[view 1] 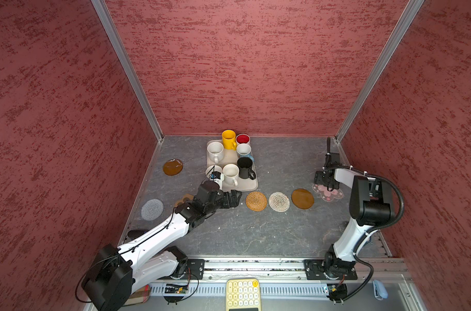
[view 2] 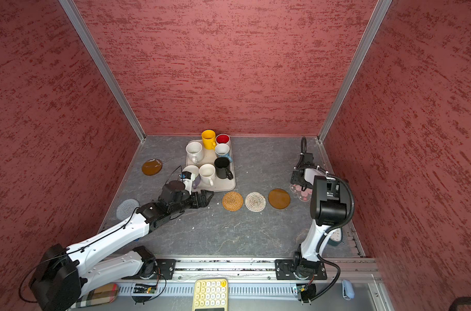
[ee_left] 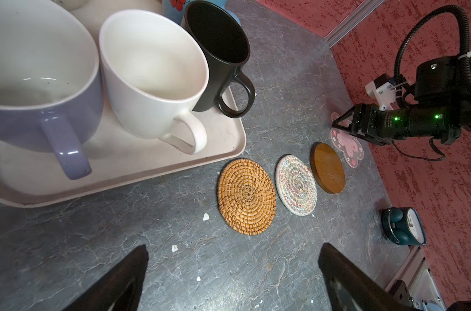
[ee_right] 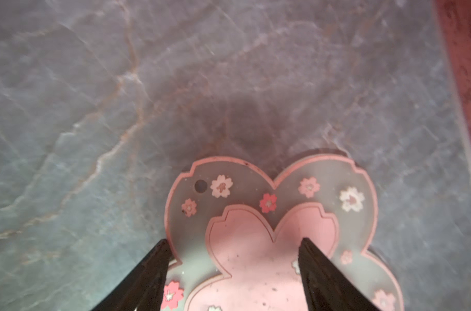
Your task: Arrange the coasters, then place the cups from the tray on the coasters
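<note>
Fourth in the line off the near corner of the tray [view 1: 249, 185], the pink flower coaster [ee_right: 255, 253] lies directly under the right gripper [ee_right: 234, 240], jaws partly spread astride it, clamping nothing; the left gripper [ee_left: 234, 245] hangs wide open, empty, beside the tray.

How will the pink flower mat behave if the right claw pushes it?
The pink flower mat looks thin and rubbery, so probably floppy and light. Lying flat on the table, it may grip rather than slide.
</note>
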Available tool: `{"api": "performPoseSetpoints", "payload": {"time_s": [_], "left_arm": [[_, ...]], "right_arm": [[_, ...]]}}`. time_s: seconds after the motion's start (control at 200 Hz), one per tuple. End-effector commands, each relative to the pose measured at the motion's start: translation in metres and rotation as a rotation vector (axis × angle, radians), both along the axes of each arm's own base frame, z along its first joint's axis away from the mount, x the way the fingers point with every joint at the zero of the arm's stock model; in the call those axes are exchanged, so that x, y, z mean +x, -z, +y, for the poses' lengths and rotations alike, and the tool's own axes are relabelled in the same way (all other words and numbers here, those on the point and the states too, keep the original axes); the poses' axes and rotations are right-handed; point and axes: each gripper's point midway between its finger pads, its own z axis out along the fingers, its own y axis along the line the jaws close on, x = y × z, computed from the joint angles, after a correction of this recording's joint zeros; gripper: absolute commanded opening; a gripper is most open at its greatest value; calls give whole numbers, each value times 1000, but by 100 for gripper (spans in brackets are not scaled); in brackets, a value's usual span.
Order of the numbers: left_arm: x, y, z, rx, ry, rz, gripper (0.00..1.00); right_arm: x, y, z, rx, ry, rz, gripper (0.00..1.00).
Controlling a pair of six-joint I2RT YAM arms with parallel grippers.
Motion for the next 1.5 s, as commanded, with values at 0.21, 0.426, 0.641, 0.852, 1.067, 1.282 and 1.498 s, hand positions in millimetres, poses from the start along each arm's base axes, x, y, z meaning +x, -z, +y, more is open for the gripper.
{"api": "performPoseSetpoints", "payload": {"time_s": [0.21, 0.426, 0.641, 0.852, 1.067, 1.282, 1.498], "left_arm": [[15, -9, -2, -4, -12, -19, 100], [19, -7, 0, 3, -20, -10, 100], [24, -5, 3, 8, -30, -2, 99], [27, 1, 3, 17, -32, 10, 99], [31, 4, 2, 14, -32, 17, 99], [32, 3, 0, 7, -27, 19, 99], [30, -3, -2, -8, -18, 9, 100]], "right_arm": [[7, -24, -16, 49, 213, -71, 74], [36, -45, -30, 66, 295, -142, 76], [45, -41, -62, 60, 397, -120, 73], [44, -33, -87, 0, 448, -77, 69], [39, -17, -95, -26, 442, -17, 69], [27, 2, -90, -31, 393, 48, 69], [16, 5, -87, -32, 388, 72, 69]]}}
